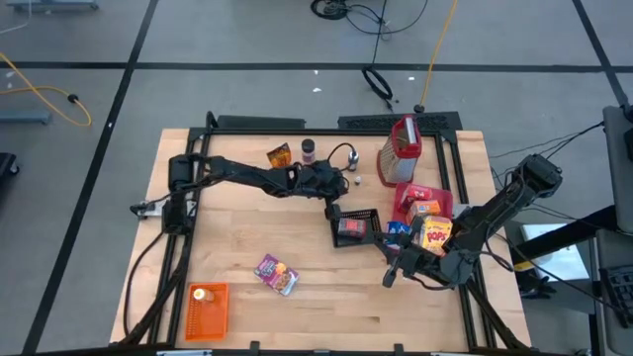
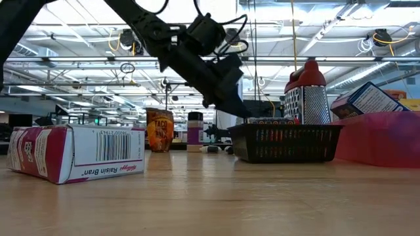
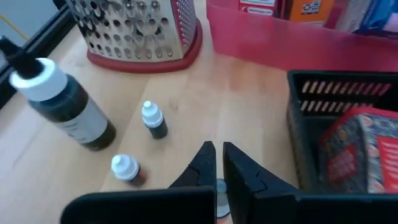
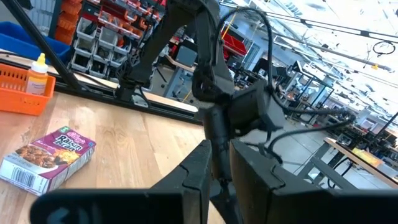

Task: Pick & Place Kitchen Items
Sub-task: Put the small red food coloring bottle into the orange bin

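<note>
Black mesh basket (image 1: 354,228) beside left tool (image 3: 217,163), narrow, two tiny bottles (image 3: 153,119) near, grater (image 1: 400,150) behind.

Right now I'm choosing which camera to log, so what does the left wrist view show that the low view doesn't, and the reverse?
Only the left wrist view shows two tiny white-capped dropper bottles on the wooden table, and the red patterned box inside the black mesh basket.

Only the low view shows the red-and-white Raisin Bran cereal box and the orange taco seasoning packet.

Both show the steel box grater with red trim, the red tray, the basket and the left end effector.
</note>
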Robot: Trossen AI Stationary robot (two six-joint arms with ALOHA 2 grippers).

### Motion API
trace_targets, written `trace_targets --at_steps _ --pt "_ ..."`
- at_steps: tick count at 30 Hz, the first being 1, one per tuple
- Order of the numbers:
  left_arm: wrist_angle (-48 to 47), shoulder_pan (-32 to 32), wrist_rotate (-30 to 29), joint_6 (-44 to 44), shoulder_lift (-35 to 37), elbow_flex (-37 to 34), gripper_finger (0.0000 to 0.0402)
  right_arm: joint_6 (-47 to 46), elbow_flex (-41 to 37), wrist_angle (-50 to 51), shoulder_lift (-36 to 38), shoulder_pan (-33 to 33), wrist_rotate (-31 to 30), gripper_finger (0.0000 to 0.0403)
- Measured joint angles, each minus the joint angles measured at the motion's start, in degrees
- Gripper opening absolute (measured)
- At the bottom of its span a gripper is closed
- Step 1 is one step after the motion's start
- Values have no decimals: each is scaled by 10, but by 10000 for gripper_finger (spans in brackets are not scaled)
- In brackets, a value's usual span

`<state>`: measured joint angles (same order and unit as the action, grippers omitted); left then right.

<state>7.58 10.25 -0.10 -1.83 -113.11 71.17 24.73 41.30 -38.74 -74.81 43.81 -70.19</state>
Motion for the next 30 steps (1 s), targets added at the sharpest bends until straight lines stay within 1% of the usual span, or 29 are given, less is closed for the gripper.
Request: trace_targets --at_steps 7,12,15,21,24,30 --pt "-147 -26 0 8 56 1 1 0 0 0 0 0 0 54" --pt "-258 -67 -4 26 102 1 1 0 0 3 0 0 0 54" --pt "-324 -97 -24 53 137 1 1 0 0 4 0 0 0 54" --pt "-450 -169 -36 143 203 1 0 -2 0 4 0 0 0 54" --pt "-496 -215 -35 201 228 1 0 -2 0 4 0 0 0 54" --pt "-561 -311 -34 333 254 1 0 -9 0 7 0 0 0 54"
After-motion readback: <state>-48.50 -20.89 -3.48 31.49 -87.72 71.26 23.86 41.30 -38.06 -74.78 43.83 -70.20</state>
